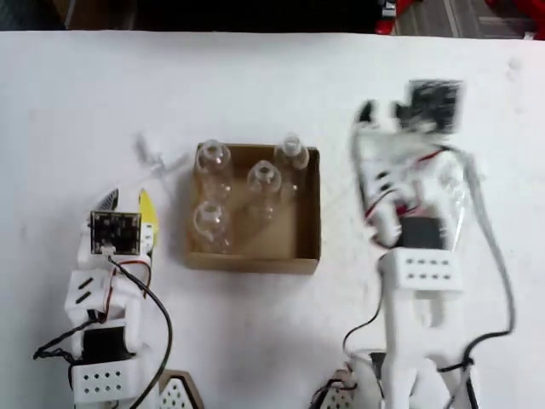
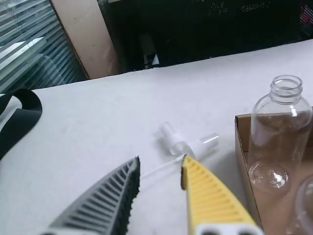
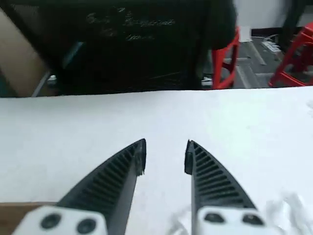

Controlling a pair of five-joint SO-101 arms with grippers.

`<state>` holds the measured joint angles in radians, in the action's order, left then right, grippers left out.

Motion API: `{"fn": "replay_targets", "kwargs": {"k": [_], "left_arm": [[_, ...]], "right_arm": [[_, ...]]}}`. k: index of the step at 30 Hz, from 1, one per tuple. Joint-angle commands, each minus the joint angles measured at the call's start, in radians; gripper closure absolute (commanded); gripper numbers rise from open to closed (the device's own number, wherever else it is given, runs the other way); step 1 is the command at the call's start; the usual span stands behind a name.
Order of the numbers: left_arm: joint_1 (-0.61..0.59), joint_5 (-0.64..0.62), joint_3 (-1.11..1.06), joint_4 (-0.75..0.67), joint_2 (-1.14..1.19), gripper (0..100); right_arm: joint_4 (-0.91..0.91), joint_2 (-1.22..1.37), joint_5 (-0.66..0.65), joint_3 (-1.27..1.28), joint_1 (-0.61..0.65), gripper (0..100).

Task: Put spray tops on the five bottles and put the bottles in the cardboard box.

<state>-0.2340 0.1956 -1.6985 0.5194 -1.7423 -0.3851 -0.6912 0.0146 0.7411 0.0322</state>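
The left gripper (image 2: 160, 164), jaws apart and empty, sits just short of the spray top (image 2: 178, 142) lying on the table (image 2: 98, 112) beside the cardboard box (image 2: 240, 147), so I'd pinch its head rather than the thin tube, with the right gripper (image 3: 165, 154) open too.

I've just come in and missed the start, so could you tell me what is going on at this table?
Four clear bottles stand in the cardboard box, at least one with a bare neck. The left hand is open, aimed at a loose spray top lying on the table beside the box. The right hand is open over the table, holding nothing.
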Motion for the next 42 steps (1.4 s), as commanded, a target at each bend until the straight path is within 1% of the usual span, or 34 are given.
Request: {"fn": "replay_targets", "kwargs": {"k": [1,9,13,17,19,23,29,37,42], "left_arm": [[-0.008,0.009,0.002,0.011,-0.008,87],[-0.008,0.009,0.002,0.011,-0.008,87],[-0.008,0.011,0.002,0.011,-0.008,87],[-0.008,0.009,0.002,0.012,-0.008,87],[-0.008,0.009,0.002,0.012,-0.008,87],[-0.008,0.009,0.002,0.012,-0.007,87],[-0.008,0.009,0.002,0.012,-0.007,87],[-0.008,0.006,0.002,0.012,-0.007,87],[-0.008,0.006,0.002,0.012,-0.007,87]], "right_arm": [[-0.216,0.041,-0.017,-0.232,-0.189,88.9],[-0.437,0.283,-0.164,-0.44,-0.423,88.9],[-0.499,0.456,-0.249,-0.522,-0.484,88.9],[-0.575,0.657,-0.311,-0.638,-0.492,88.9],[-0.634,0.757,-0.322,-0.713,-0.492,88.9],[-0.734,0.926,-0.325,-0.859,-0.487,88.9],[-0.826,1.11,-0.318,-1.042,-0.492,88.9],[-0.848,1.274,-0.316,-1.177,-0.49,88.8],[-0.849,1.328,-0.316,-1.197,-0.49,88.9]]}}
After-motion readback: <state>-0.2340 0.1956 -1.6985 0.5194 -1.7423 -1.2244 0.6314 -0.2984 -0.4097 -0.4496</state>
